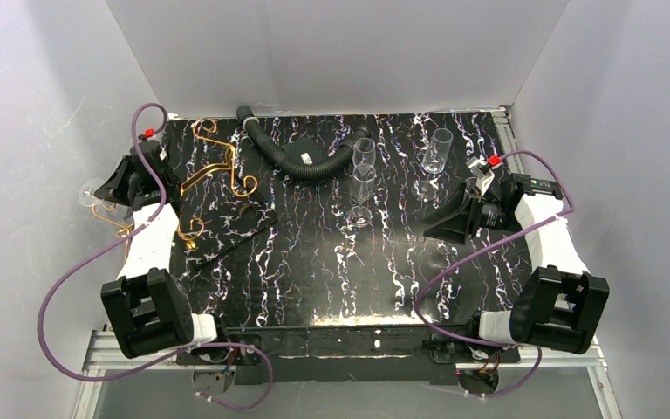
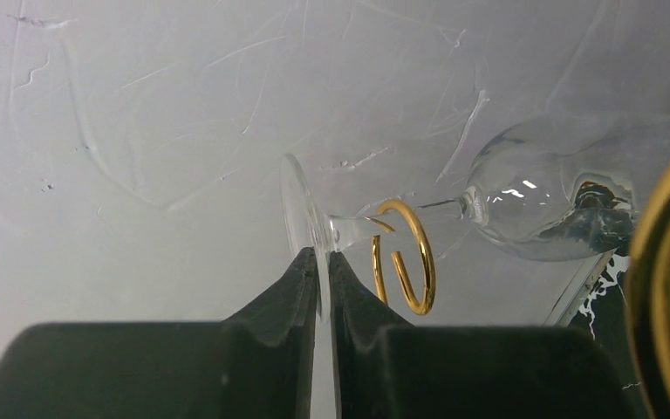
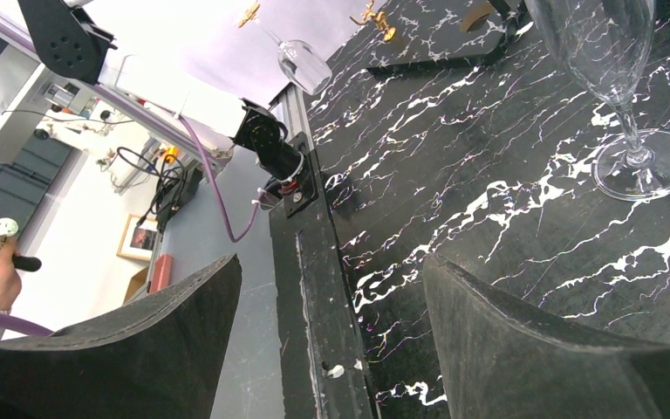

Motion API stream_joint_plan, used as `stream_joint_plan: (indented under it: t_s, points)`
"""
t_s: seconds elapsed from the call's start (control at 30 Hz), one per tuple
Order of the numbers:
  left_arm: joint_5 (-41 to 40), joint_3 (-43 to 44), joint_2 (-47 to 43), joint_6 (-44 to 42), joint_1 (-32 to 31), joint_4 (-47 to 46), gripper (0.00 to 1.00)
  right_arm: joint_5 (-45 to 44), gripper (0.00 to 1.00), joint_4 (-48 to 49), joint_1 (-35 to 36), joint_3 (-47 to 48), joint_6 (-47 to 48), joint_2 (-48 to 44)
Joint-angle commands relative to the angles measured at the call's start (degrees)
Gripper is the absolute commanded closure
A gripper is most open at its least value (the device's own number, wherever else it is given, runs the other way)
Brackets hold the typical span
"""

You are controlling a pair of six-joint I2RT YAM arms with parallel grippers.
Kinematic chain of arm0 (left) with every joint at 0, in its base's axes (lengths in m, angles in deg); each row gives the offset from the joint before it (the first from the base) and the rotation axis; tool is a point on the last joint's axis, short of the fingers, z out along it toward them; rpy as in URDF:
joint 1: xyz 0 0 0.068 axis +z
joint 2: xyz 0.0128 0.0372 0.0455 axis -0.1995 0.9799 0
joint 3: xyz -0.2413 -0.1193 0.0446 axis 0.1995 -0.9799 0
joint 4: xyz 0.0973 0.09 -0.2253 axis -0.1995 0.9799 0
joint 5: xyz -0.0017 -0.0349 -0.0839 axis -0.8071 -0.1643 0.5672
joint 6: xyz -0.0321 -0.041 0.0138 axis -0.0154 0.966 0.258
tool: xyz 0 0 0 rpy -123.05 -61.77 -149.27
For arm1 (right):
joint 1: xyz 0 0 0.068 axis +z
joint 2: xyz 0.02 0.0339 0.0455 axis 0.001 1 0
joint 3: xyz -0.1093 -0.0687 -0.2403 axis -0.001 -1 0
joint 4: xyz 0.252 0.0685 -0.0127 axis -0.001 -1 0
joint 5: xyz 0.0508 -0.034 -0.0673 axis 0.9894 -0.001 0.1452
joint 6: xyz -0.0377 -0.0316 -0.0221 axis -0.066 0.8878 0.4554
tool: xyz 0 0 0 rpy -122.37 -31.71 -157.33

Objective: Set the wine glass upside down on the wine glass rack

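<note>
I am in the hanging step. My left gripper [image 2: 321, 257] is pressed together on the foot of the wine glass [image 2: 558, 201], pinching the thin disc edge-on between its fingers. It carries the glass at the outer end of the wine glass rack [image 1: 209, 170], on the side away from the black hose [image 1: 297, 161]. In the left wrist view the stem runs from the foot across one curled gold scroll [image 2: 420, 262] of the rack. I cannot tell from that angle whether the stem already sits inside the curl or only passes close in front of it. The right wrist view shows the bowl from afar, below its stem, so I judge the glass is already turned over. My right gripper [image 3: 330, 271] is spread wide and holds nothing. It hangs low over the table [image 1: 331, 279], well apart from the rack, with an upright spare glass [image 3: 628, 87] just beside it. As I see it, the next move calls for a small, slow sideways nudge that brings the stem fully into the scroll. Then I would lower the glass until the foot rests on the wire above the curl. Only then would I part the fingers, gently, since thin glass on thin wire could swing or slip free.
</note>
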Motion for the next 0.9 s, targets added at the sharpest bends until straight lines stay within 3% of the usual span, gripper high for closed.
stream_joint_plan:
  t_s: [0.0, 0.27, 0.53, 0.6, 0.87]
  points:
    - [-1.69, 1.82, -2.61, 1.45, -1.3, -1.7, 1.0, 1.74, 0.16, -2.09, -0.32, 2.54, 2.1, 0.37]
    - [-1.95, -1.25, -5.76, 5.48, -2.37, 3.92, 0.99, 1.93, 0.16, -3.04, -0.33, 2.76, 3.08, 0.08]
    - [-2.09, -4.71, -7.81, 9.03, -2.43, 7.11, 0.89, 1.92, 0.16, -3.12, -0.37, 2.76, 3.18, -0.44]
    - [-2.0, -5.5, -7.81, 10.25, -2.48, 7.98, 0.79, 1.91, 0.16, -3.12, -0.39, 2.76, 3.19, -0.55]
    - [-2.37, -6.05, -8.3, 11.79, -2.42, 9.37, 0.67, 1.97, 0.16, -3.17, -0.32, 2.77, 3.21, -0.4]
